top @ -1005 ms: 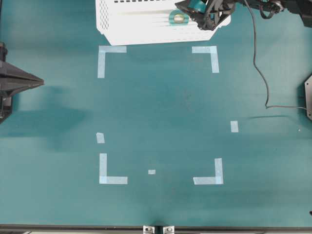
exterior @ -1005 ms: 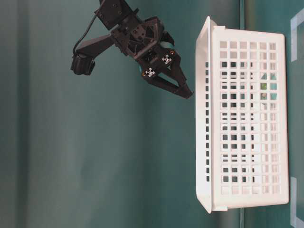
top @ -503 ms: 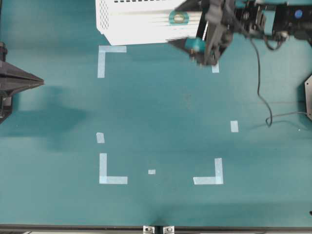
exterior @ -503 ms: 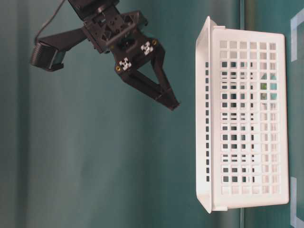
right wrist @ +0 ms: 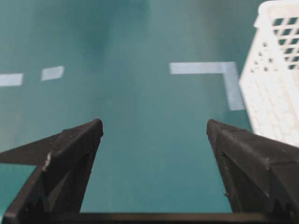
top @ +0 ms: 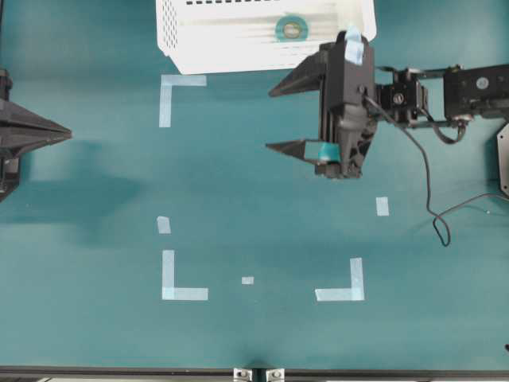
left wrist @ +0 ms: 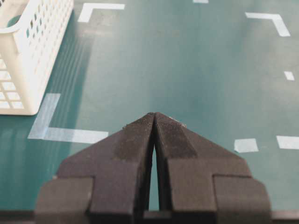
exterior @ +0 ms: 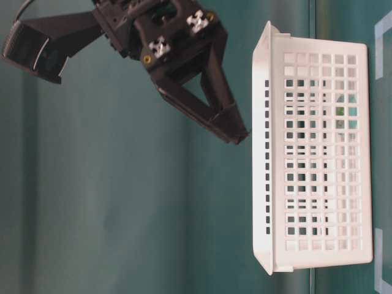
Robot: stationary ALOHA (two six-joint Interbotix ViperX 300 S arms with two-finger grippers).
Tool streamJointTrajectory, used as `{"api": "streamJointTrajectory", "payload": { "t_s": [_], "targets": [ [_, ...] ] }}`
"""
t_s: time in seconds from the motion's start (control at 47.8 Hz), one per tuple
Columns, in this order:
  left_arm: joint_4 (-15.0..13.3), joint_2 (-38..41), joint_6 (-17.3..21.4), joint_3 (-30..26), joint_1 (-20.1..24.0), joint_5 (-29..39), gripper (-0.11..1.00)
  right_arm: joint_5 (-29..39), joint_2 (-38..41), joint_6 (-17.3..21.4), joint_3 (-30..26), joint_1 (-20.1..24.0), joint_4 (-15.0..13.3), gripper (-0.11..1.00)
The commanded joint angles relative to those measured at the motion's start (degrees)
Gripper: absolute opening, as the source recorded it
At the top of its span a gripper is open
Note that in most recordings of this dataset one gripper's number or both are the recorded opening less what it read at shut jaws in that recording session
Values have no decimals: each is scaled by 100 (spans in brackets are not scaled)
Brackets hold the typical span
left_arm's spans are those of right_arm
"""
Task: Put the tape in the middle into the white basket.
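Note:
The tape [top: 291,29], a small teal ring with a tan core, lies inside the white basket [top: 207,48] at the table's far edge. In the table-level view a greenish spot [exterior: 340,111] shows through the slotted wall of the basket [exterior: 263,184]. My right gripper [top: 270,119] is open and empty, in front of the basket and apart from it, fingers pointing left. In its own view the right gripper [right wrist: 154,125] has nothing between its jaws and the basket [right wrist: 275,93] is at the right. My left gripper [top: 65,134] is shut and empty at the left edge; it also shows in its wrist view [left wrist: 154,115].
Pale blue L-shaped corner marks [top: 179,95] [top: 342,286] frame the table's middle, with small loose strips [top: 382,206] [top: 163,225]. The right arm's black cable [top: 429,191] loops over the table at the right. The basket's corner [left wrist: 28,56] stands at the left in my left gripper's own view.
My right gripper has moved from above the basket's corner out over the table toward the middle, still open. The tape stays in the basket. The left arm has not moved.

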Motion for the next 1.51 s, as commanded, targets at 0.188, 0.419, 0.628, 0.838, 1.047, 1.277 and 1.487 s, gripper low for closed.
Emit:
{"api": "streamJointTrajectory", "payload": {
  "t_s": [0.188, 0.419, 0.628, 0.838, 1.047, 1.277, 1.487],
  "targets": [
    [0, 53, -9, -53, 26, -53, -11, -290, -123, 0, 141, 369, -18, 96],
    [0, 53, -9, -53, 26, -53, -11, -308, -290, -18, 229, 387, -18, 96],
    [0, 53, -9, -53, 26, -53, -11, -334, -633, -35, 492, 387, -18, 96],
    [0, 53, -9, -53, 26, -53, -11, -343, -1143, -18, 905, 387, -18, 96],
    [0, 53, -9, -62, 26, -53, -11, -343, -1538, -18, 1266, 387, -9, 96],
    [0, 53, -9, -53, 26, -53, -11, -413, -2065, -18, 1688, 387, -18, 96],
    [-9, 53, -9, -53, 26, -53, -11, -527, -2689, -18, 2224, 387, -18, 96]
  ]
}}
